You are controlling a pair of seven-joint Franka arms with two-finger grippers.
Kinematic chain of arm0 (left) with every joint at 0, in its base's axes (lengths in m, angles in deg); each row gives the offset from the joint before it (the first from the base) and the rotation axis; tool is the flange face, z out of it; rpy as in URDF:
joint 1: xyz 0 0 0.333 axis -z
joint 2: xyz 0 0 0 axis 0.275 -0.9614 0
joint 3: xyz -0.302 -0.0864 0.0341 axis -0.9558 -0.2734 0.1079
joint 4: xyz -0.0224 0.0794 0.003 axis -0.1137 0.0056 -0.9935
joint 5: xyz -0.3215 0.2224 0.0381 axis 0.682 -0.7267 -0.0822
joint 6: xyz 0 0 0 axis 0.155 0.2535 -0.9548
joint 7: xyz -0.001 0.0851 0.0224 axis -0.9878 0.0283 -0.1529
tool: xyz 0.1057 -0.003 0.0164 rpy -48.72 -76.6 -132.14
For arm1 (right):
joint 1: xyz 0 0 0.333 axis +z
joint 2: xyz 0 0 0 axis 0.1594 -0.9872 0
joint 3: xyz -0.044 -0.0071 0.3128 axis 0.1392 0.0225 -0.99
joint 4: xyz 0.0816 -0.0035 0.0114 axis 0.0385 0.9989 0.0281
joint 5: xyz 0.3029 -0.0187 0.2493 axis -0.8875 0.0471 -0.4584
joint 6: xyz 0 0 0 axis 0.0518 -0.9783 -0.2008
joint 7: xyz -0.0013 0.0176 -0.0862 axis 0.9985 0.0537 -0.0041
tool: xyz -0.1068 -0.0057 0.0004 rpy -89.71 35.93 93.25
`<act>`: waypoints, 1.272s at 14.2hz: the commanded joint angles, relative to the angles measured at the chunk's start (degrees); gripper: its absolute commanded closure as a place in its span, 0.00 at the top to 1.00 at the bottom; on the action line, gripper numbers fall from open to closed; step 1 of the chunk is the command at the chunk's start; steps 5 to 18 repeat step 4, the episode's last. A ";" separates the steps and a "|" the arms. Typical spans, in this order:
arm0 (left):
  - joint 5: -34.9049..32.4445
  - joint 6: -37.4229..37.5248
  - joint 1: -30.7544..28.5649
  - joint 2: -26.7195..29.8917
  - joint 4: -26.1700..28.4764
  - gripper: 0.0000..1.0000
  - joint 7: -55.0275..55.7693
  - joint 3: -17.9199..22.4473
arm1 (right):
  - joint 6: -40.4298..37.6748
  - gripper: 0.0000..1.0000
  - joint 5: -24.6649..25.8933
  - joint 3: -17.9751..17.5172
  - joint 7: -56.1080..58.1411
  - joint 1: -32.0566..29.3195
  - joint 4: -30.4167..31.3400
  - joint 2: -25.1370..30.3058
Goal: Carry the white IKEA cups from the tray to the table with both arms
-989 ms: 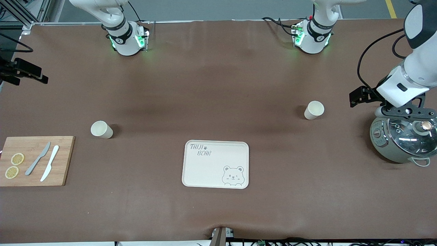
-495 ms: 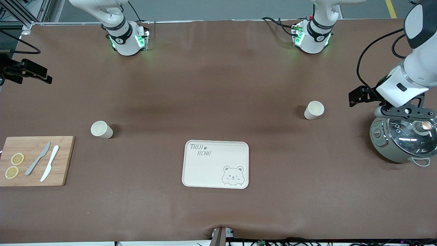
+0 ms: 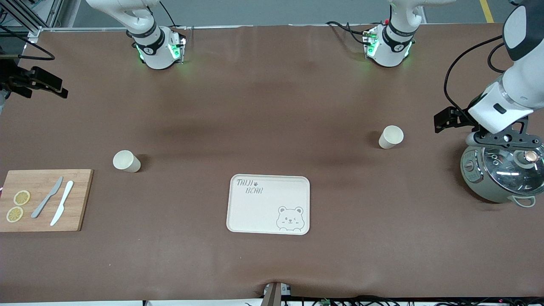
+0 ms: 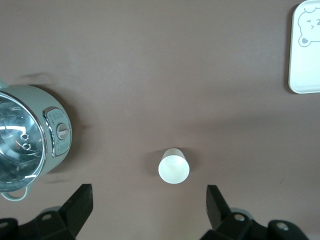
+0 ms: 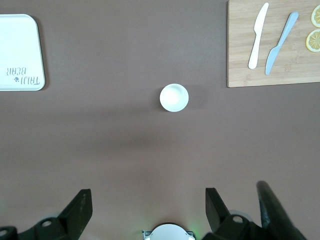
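Fingers [image 4: 80, 205] apart on both: right tool [image 5: 149, 200] slightly shifted over table [image 3: 272, 85] end, left tool [image 4: 150, 197] steady by cooker [image 3: 497, 178].

front: high, faces arm bases, whole desk [image 3: 272, 106] | wrists: straight down from high | shared: bear tray [image 3: 268, 204] [image 4: 305, 50] [image 5: 20, 52]

A robot lab here: two arms bolted to a brown-covered table [image 3: 272, 106], green lights glowing on their bases [image 3: 159, 49], cables [image 3: 361, 301] trailing along the table's edge.
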 commanded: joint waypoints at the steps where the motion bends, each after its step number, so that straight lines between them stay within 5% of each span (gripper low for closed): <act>1: 1.01 1.02 -0.12 -0.31 -0.96 1.00 -0.09 0.42 | 1.07 1.00 0.77 -0.63 -0.15 0.18 1.56 1.53; 18: 1.10 1.02 -0.21 -0.40 -0.87 1.00 -0.09 0.42 | 1.33 1.00 0.51 -0.63 -0.15 0.18 1.47 1.44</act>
